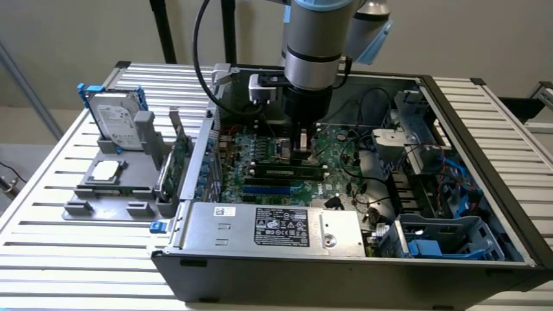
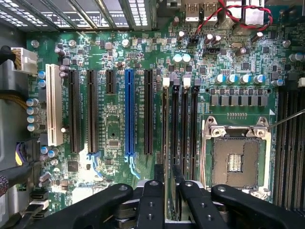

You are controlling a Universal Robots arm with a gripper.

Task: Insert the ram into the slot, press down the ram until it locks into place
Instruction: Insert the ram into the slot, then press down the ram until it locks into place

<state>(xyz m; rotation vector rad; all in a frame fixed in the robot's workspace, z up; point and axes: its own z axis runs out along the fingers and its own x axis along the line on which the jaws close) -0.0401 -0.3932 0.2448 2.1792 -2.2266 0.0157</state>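
Ram (image 2: pixel 165 143) — one stick, gripper (image 2: pixel 165 183) part open over it, in slot (image 2: pixel 165 109)

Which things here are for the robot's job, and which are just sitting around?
For the job: ram, slot, gripper.
Just sitting around: hard drive, blue slot, CPU socket, power supply box.

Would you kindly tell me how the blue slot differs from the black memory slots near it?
The blue slot is blue; the memory slots are black. The blue slot is shorter; some memory slots carry white end clips. Both lie parallel on the motherboard.
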